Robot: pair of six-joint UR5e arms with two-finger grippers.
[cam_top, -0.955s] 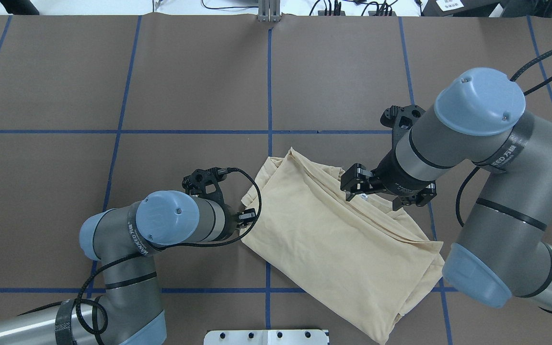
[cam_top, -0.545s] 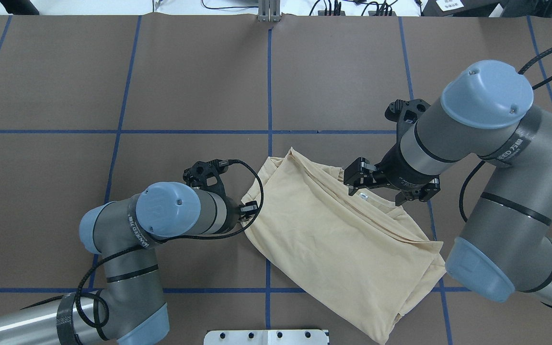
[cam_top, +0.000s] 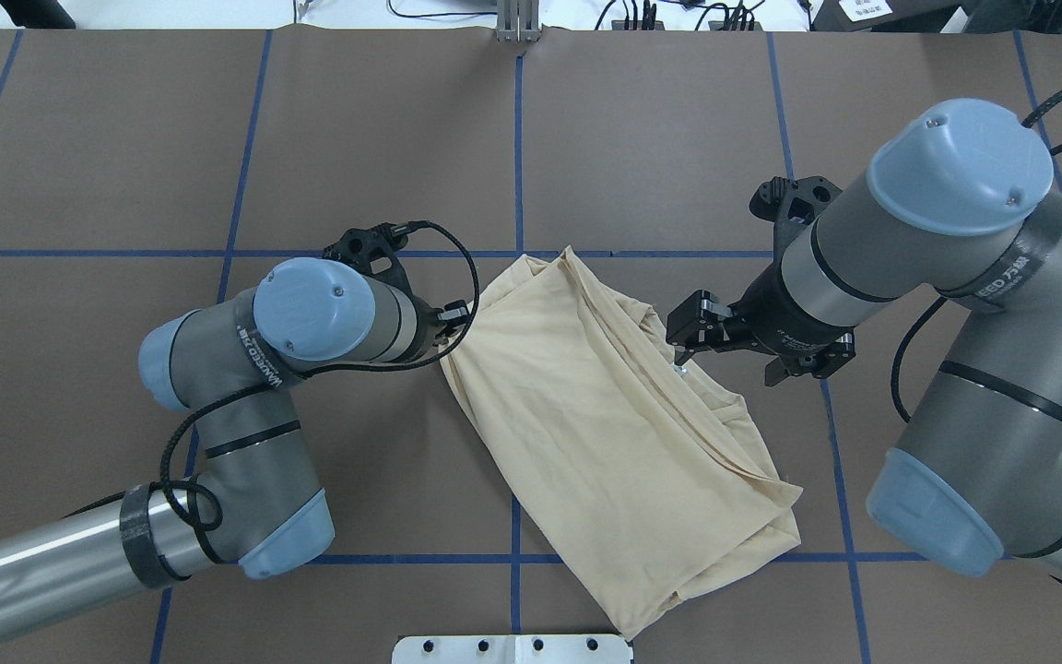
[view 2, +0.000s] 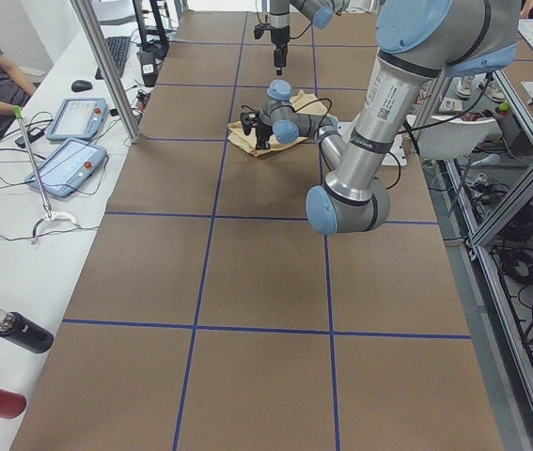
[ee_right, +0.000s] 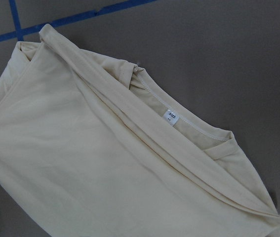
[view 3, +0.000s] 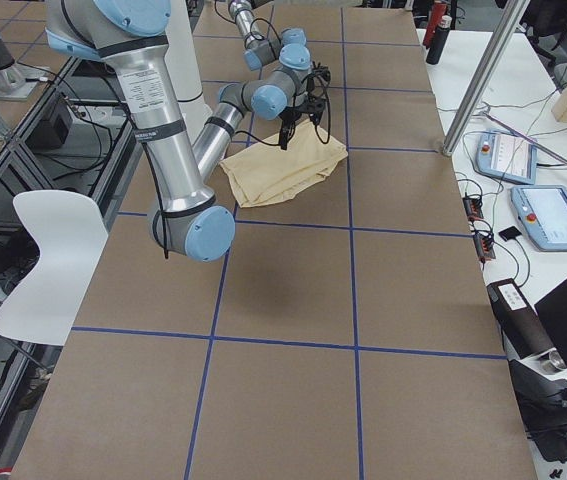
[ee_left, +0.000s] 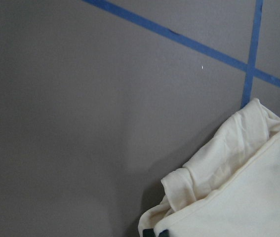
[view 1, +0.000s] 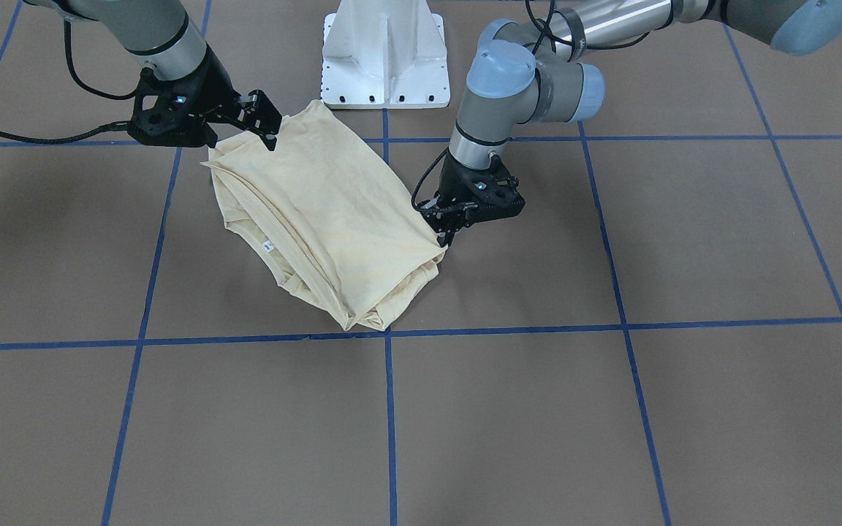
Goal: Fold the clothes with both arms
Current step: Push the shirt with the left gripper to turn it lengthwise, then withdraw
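Cream knit, the T-shirt (cam_top: pixel 605 433) has swung round on the brown surface (cam_top: pixel 107 138). My left pincer (cam_top: pixel 451 321) seems pinched on its left corner, though the wrist view shows only a sliver of fingertip, and it has dragged that corner farther from my base, so the half-folded bundle now lies more steeply across the middle, near me. My right pincer (cam_top: pixel 726 358) hangs spread and empty just over the collar side, and I judge this a straightening pull before the next fold.
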